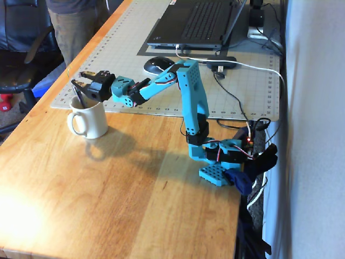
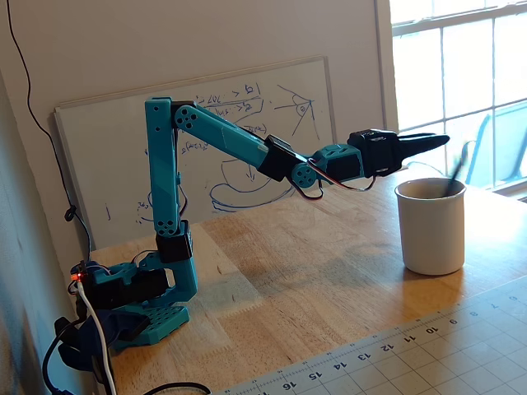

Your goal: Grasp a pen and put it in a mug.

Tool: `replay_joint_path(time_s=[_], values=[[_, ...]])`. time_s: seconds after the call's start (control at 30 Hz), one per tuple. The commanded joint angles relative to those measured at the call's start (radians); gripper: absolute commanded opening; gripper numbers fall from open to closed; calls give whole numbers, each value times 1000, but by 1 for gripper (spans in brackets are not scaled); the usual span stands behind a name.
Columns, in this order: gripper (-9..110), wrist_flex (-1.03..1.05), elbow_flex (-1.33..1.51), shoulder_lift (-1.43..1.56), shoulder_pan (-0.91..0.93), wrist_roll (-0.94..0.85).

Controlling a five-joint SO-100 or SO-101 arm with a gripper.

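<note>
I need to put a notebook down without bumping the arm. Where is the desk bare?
Bare wood fills the near desk, in front of the mug and left of the arm's base. Crowded: the cutting mat holds the laptop, mouse and cables; the pincer hovers over the mug.
</note>
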Motion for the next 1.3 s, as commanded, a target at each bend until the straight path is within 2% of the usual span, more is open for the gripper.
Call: replay_joint_path(time_s=[0.0,0.13,0.63,0.77,0.93,1.27], values=[[19,-20,-80,173,3,8],[19,115,-63,265,3,-5],[18,1080,-46,818,-54,-51],[18,1256,-29,919,-92,-181],[18,1411,127,1069,-103,-420],[1,1468,454,1345,-91,-959]])
